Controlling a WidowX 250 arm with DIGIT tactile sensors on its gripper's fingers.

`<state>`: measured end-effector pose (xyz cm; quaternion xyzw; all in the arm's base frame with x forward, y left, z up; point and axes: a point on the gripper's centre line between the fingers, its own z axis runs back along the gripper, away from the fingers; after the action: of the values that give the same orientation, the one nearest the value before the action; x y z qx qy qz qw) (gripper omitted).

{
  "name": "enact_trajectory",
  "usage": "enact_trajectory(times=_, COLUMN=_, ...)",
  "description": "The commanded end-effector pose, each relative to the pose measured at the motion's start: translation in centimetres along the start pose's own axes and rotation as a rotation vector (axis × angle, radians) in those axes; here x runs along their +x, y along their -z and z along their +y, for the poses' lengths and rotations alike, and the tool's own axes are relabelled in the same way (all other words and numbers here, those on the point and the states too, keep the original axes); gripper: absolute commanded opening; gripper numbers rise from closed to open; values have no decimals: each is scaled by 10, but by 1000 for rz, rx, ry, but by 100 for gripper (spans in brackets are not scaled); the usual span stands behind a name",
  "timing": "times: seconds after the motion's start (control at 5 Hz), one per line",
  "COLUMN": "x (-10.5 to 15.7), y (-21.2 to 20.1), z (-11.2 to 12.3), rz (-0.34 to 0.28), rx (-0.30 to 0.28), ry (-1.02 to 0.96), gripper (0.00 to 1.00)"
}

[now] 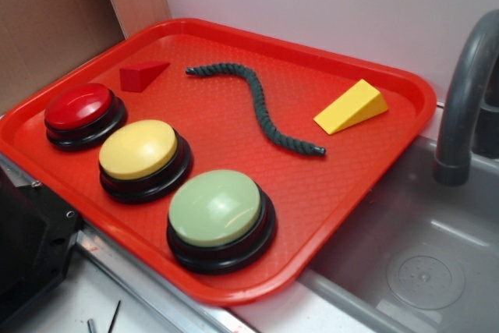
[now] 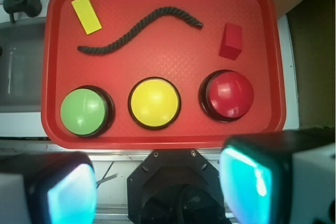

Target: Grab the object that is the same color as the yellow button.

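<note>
A yellow wedge block [image 1: 352, 107] lies on the red tray [image 1: 366, 177] at its far right; in the wrist view the wedge [image 2: 86, 14] is at the top left. The yellow button [image 1: 140, 150] with a black base sits in the front row between the red and green buttons; in the wrist view it [image 2: 154, 102] is in the middle. My gripper [image 2: 160, 187] is open and empty, high above and in front of the tray's near edge, over the robot base. It is out of the exterior view.
A red button [image 1: 79, 108], a green button [image 1: 217, 210], a small red wedge [image 1: 142, 76] and a dark rope [image 1: 261, 107] lie on the tray. A grey tap [image 1: 466, 91] and a sink [image 1: 425, 271] are at the right. The black robot base [image 1: 27, 247] is at the front left.
</note>
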<state>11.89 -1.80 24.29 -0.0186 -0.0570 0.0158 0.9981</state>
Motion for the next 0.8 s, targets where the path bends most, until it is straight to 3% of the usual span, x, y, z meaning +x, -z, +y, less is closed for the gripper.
enact_trajectory(times=0.0, x=0, y=0, z=0, rz=0, rx=0, ry=0, gripper=100)
enact_trajectory(times=0.2, x=13, y=10, z=-14, rz=-65, rx=-15, ry=125, gripper=100)
enact_trajectory(times=0.4, x=31, y=32, z=-32, rz=-101, rx=39, ry=202, gripper=100)
enact_trajectory(times=0.6, x=50, y=56, z=-38, rz=-124, rx=2, ry=200, gripper=100)
